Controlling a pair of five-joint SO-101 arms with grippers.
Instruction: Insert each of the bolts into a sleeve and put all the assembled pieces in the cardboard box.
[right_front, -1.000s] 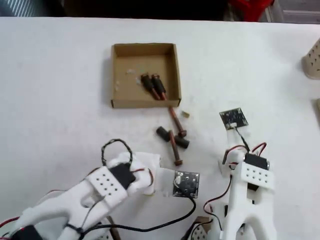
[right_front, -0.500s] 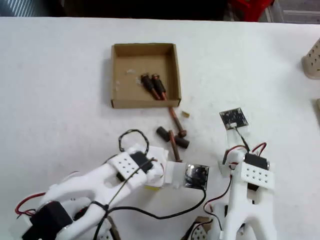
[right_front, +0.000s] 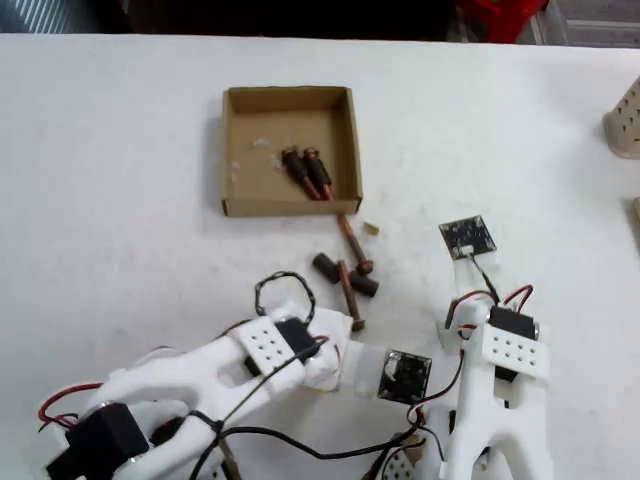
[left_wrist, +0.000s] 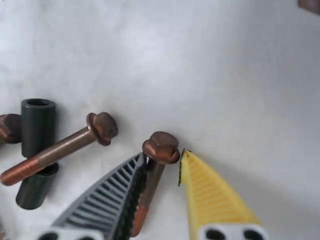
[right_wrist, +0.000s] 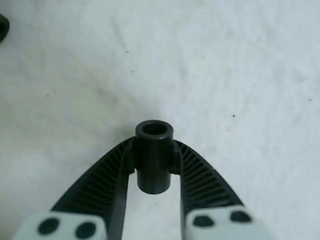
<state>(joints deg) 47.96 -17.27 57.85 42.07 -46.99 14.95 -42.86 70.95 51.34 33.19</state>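
Two assembled pieces (right_front: 306, 172) lie in the box (right_front: 288, 96), toward its right wall — before it on the desk (right_front: 130, 150), bolts (right_front: 347, 290) and sleeves (right_front: 327, 266) lie touching.

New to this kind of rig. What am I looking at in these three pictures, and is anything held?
Two small white robot arms stand at a white table. One picture looks down on both from above; the other two come from a camera on each arm's wrist, looking along its gripper. On the table sits a cardboard box holding two assembled bolt-and-sleeve pieces, with loose bolts and black sleeves beside it. The left gripper is open, straddling a bolt that lies on the table. The right gripper is shut on a black sleeve.
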